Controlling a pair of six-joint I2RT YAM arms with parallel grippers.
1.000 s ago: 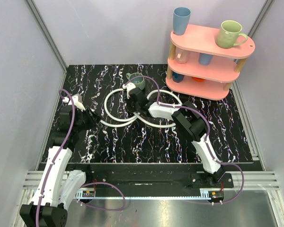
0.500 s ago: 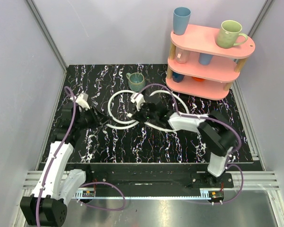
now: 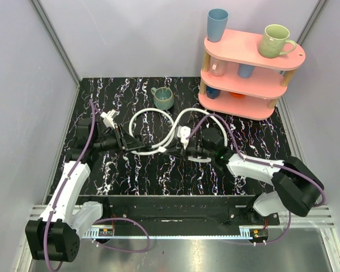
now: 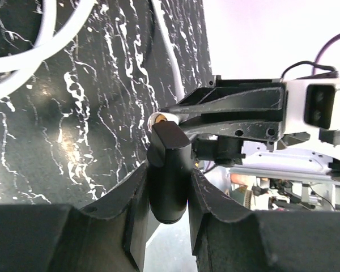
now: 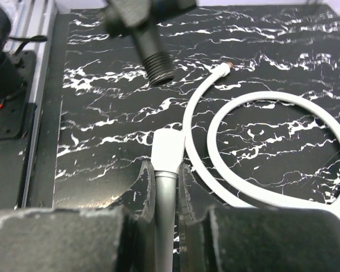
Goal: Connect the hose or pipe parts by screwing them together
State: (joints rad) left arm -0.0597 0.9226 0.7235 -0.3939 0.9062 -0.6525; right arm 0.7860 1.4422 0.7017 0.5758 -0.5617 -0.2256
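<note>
Within the last second I've swung my right pincer [image 5: 165, 173], clamped on the white hose end [image 5: 168, 141], from upper centre down to mid-frame in the top view – now it faces the black threaded end [image 5: 154, 61] gripped in my left pincer [image 4: 169, 181] – so I judge mating comes next.

No readable text, labels, brand marks or numbers in any view. Nothing legible on mugs [image 3: 276, 41], pink shelf [image 3: 243, 48] or desk [image 3: 158, 177].
</note>
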